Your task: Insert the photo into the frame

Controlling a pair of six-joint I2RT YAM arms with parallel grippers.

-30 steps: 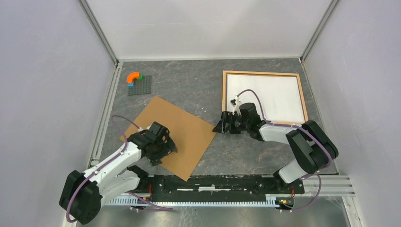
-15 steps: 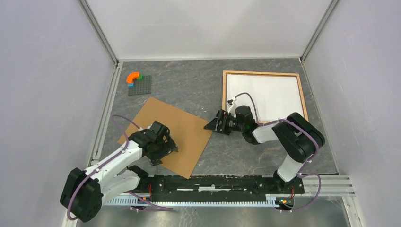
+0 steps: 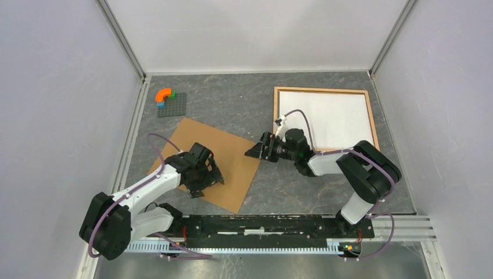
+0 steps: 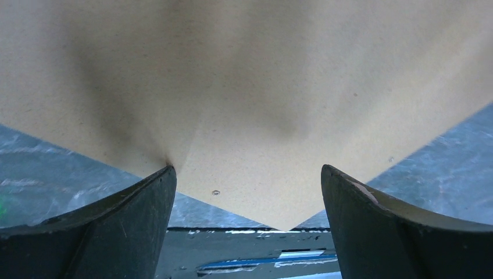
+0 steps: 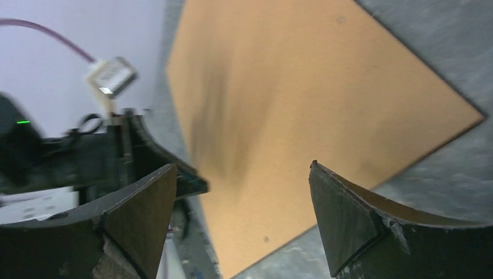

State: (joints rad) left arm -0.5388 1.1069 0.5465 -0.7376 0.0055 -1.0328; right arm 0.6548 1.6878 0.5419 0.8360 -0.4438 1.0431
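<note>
Item: large thin rectangular frame of light brown wood [image 3: 322, 89], narrow moulding around a white face. It lies flat at the far right of the grey mottled bench [image 3: 232, 110].
Right jaws: spread, nothing between them. They sit just left of the frame's near-left corner and face away from it, toward the right corner of a flat brown backing board [image 3: 227, 152].
Left jaws: spread wide, gripping nothing, over the board's near part, well apart from the frame.
Far left: grey stud plate with orange arch brick [image 3: 170, 103].
</note>
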